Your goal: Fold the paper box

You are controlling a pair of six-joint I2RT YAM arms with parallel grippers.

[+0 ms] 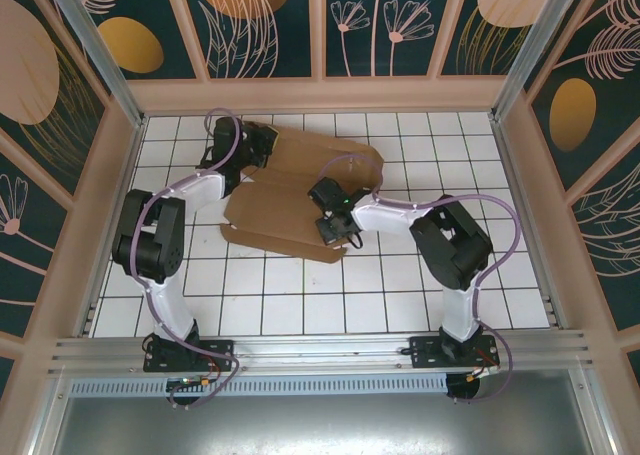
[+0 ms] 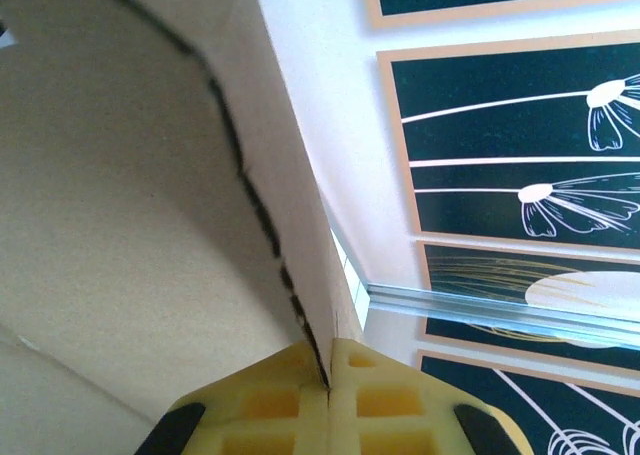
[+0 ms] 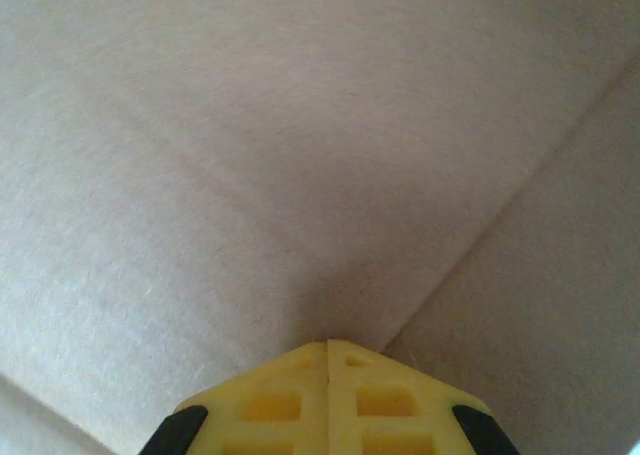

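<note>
The paper box (image 1: 282, 207) lies opened out as a brown sheet on the white tiled floor (image 1: 400, 305), from the middle toward 12 o'clock. The left gripper (image 1: 255, 147) sits at the sheet's 10 o'clock corner, fingers clenched together. Up close, a raw cardboard edge (image 2: 262, 215) runs right down to their seam, though I cannot tell if it is pinched. The right gripper (image 1: 337, 235) is also clenched, at the 5 o'clock edge, tips against bare cardboard (image 3: 300, 155).
</note>
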